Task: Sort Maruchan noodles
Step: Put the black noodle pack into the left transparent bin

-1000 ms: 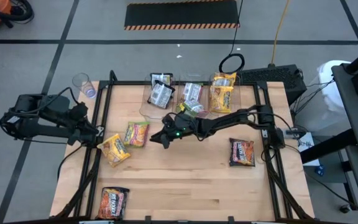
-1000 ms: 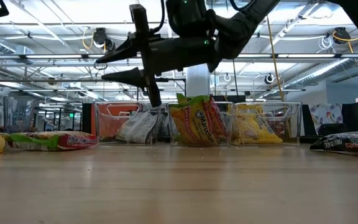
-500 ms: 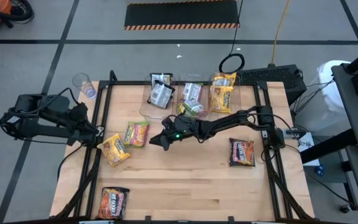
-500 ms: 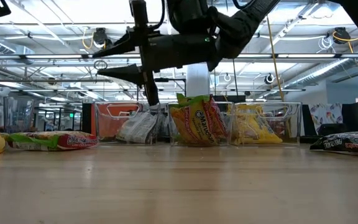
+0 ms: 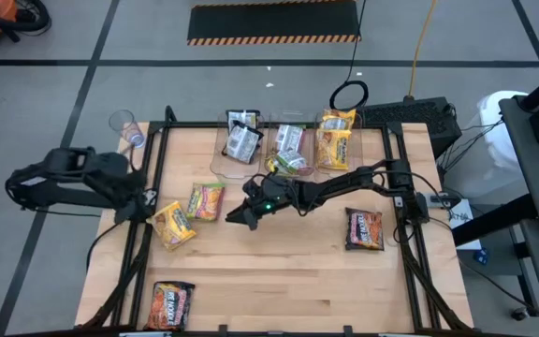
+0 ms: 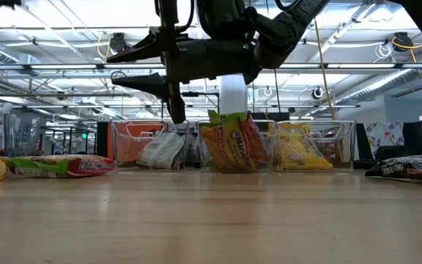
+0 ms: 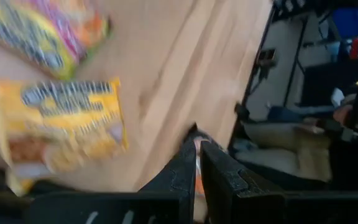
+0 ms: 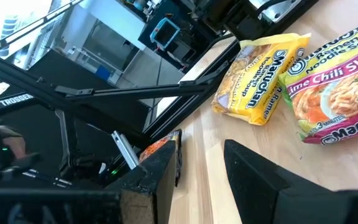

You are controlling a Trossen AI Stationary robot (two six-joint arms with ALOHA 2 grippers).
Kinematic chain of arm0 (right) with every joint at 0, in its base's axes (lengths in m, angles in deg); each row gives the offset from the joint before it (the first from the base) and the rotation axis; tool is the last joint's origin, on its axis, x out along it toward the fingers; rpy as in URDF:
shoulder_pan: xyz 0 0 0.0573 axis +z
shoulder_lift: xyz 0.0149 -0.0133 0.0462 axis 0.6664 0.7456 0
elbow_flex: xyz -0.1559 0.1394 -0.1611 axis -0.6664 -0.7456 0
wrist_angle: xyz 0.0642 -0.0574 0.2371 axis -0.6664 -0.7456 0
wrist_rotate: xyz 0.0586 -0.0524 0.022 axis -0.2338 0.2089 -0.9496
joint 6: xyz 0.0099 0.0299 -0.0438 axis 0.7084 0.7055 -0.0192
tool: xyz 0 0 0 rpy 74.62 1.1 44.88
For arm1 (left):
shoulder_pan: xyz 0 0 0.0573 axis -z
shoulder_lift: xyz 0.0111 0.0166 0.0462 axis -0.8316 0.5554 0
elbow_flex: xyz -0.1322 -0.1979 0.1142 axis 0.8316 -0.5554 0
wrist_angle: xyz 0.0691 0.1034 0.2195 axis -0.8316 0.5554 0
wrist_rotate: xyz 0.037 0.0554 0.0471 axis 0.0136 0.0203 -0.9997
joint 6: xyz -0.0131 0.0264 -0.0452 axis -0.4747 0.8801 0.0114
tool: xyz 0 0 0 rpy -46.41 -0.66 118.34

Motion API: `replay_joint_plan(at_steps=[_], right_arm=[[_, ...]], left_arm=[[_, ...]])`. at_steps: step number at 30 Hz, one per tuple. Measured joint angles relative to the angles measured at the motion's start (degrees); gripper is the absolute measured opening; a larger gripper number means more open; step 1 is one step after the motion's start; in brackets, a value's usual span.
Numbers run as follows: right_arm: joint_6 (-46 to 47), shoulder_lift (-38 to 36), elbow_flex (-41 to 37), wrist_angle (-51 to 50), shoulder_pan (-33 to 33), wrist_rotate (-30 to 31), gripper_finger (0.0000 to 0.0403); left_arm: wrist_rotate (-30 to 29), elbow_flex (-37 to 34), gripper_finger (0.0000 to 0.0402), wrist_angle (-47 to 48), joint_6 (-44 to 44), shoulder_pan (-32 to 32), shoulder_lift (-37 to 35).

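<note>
Noodles lie loose on the tabletop: a green-edged packet and a yellow packet just beside it. The right pincer hovers near them, fingers apart and empty; next it must stay where it is. The left pincer, nearly together, moves at the edge.

Open right end effector above table near noodle bins

I see Maruchan noodles packets, yellow, green-edged and dark, some flat on the table, others upright in clear bins
</note>
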Motion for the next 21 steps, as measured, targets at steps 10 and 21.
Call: replay_joint_plan(at_steps=[10, 21], right_arm=[[-0.02, 0.00, 0.00, 2.20, 0.02, -2.67, 0.0130], [-2.46, 0.00, -0.02, 2.56, 0.02, -2.65, 0.0130]], left_arm=[[13.99, -11.82, 0.0028, -10.00, -8.25, 0.00, 0.00], [24.60, -18.86, 0.0026, -22.52, -12.67, 0.01, 0.00]])
